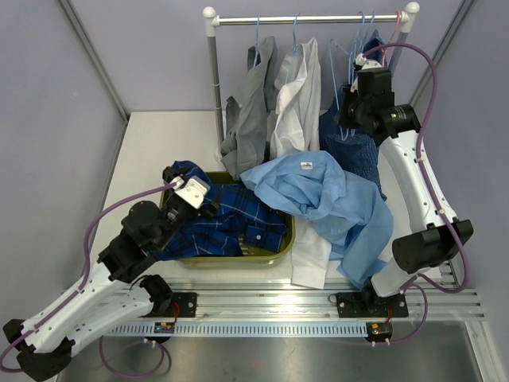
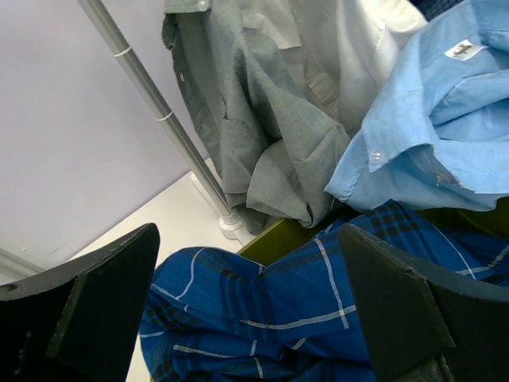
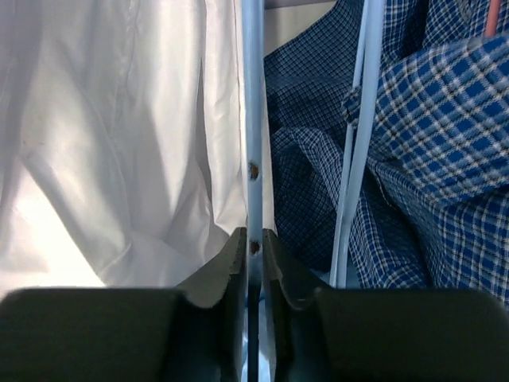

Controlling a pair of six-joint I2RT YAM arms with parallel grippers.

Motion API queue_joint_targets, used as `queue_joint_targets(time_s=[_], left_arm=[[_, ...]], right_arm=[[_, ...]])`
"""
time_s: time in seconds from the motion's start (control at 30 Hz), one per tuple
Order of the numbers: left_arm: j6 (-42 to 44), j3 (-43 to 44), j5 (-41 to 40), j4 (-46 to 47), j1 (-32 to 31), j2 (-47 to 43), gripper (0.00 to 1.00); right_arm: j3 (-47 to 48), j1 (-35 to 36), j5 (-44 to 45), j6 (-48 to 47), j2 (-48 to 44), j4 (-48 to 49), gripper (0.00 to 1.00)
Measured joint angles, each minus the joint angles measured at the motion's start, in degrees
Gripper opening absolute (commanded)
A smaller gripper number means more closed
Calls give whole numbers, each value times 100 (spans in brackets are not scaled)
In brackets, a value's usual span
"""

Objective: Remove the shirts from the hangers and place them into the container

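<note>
The olive-green container (image 1: 284, 243) holds the dark blue windowpane-check shirt (image 1: 231, 219), also seen as (image 2: 318, 302). My left gripper (image 1: 184, 191) hovers open over that shirt's left end, its fingers (image 2: 398, 302) wide apart and empty. The light blue shirt (image 1: 318, 191) lies across the container's right rim and spills onto the table. The grey shirt (image 1: 250, 111) and white shirt (image 1: 296, 103) hang on the rail. My right gripper (image 1: 350, 107) is up at the navy small-check shirt (image 3: 421, 143), jaws closed narrowly on a light-blue hanger (image 3: 253, 119) wire.
The silver rail (image 1: 310, 19) with white knobs carries several bare light-blue hangers (image 1: 350, 48) and a pinkish one (image 1: 394, 32). Its upright post (image 2: 151, 95) stands just behind the container's far left corner. A second hanger wire (image 3: 358, 143) runs right of my right fingers.
</note>
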Motion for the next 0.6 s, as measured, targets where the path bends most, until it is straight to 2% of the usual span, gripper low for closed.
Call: queue_joint_targets(time_s=[0.03,0.13,0.17,0.2,0.23,0.43,0.6], left_arm=[[-2,-11,61,-4,0,0,99],[-24,-15,396,-4,0,66,99],[-35,-15,529,-7,0,107,99],[-50,-15,675,-13,0,157,99],[-63,-15,839,-15,0,197,99],[-96,-15,1718,20,0,345,99],[-109,-13,1919,26,0,413,99]], right_arm=[[-72,0,-31,-72,-63,7,45],[-264,0,-122,-367,-323,11,77],[-308,0,-153,-507,-437,9,91],[-345,0,-238,-678,-579,9,96],[-389,-2,-358,-916,-734,4,100],[-979,-92,-1609,-2479,-2149,-275,99],[-1788,-190,-3239,-4531,-3434,-1073,99]])
